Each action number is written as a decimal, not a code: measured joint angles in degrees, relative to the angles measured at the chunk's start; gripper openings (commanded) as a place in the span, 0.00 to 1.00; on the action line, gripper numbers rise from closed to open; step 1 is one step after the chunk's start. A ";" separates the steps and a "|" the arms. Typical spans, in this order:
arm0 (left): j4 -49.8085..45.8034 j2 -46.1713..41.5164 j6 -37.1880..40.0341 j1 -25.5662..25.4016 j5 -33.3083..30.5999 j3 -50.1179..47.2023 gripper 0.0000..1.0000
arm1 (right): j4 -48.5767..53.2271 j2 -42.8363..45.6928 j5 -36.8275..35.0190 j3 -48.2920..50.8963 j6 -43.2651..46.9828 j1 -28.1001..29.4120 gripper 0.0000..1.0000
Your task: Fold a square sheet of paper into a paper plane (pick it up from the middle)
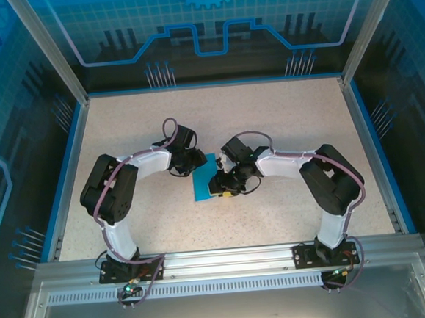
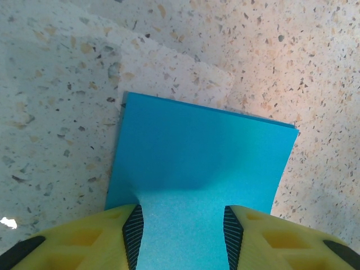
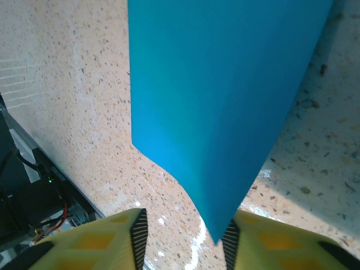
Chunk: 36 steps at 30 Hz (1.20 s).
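The square sheet of paper [image 1: 202,180] lies mid-frame on the speckled table [image 1: 283,116], between both claws. The left gripper [image 2: 181,228] stands half open, its pads at the sheet's left side. The right gripper [image 3: 183,239] is also half open. A corner of the sheet points down between its pads, not pinched.
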<state>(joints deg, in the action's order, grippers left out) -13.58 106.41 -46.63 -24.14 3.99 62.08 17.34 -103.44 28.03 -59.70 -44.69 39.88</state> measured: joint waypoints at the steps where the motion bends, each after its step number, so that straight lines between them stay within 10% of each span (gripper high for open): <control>1: 0.00 0.04 0.00 0.00 -0.02 0.00 0.46 | -0.04 0.00 -0.33 0.00 0.02 0.00 0.30; 9: 1.36 0.00 0.00 0.04 1.11 -0.66 0.45 | 0.57 0.00 -4.81 -0.02 -0.13 0.00 0.17; 25: 2.14 -1.90 0.00 0.09 2.54 -3.02 0.45 | -0.66 0.02 -5.51 1.86 -4.48 -0.76 0.33; 36: 2.16 -1.90 0.00 0.09 2.95 -3.02 0.45 | -0.50 2.32 -6.60 4.61 -7.89 -2.43 0.07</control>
<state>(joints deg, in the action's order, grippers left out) -11.42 104.51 -46.63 -24.05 6.94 59.07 16.84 -101.12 21.43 -55.09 -52.58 37.45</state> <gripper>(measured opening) 0.451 0.118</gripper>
